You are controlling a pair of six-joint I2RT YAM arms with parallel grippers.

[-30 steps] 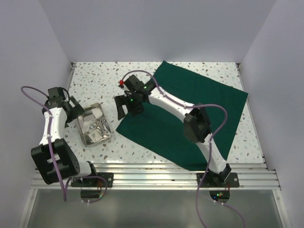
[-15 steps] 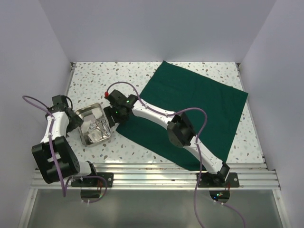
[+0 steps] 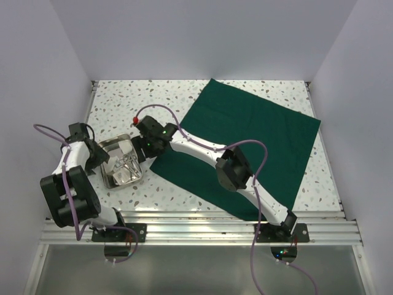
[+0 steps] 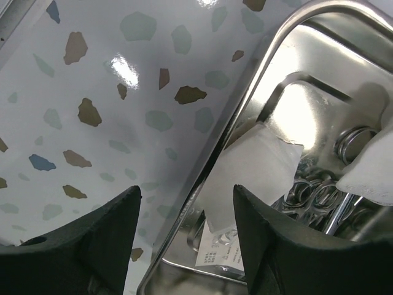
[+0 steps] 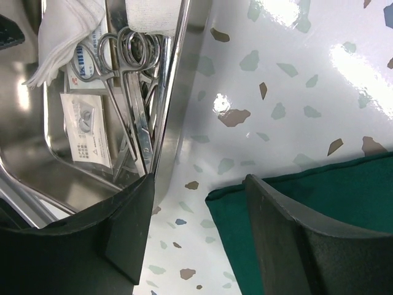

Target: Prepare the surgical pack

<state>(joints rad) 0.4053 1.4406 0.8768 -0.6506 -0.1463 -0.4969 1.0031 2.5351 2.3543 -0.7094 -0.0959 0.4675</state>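
The steel tray [image 3: 126, 184] sits on the speckled table, left of the flat dark green cloth [image 3: 245, 135]. It holds silver forceps and scissors [image 5: 126, 80], white gauze [image 5: 67, 31] and a printed packet [image 5: 86, 126]. My left gripper [image 3: 97, 157] is at the tray's left side. In the left wrist view it [image 4: 187, 192] stands open astride the tray rim [image 4: 212, 172], one finger outside, one inside beside a gauze square [image 4: 252, 166]. My right gripper [image 3: 142, 152] is open at the tray's right side. Its [image 5: 199, 178] one finger meets the tray wall [image 5: 175, 110], the other hangs over the cloth corner [image 5: 233, 215].
White walls enclose the table on the left, back and right. An aluminium rail [image 3: 202, 228] runs along the near edge, with both arm bases on it. The right arm stretches across the cloth's left part. Purple cables loop off both arms.
The right arm swung left off the cloth to the tray's right side. The left gripper came down onto the tray's left rim. Both pairs of jaws narrowed somewhat.
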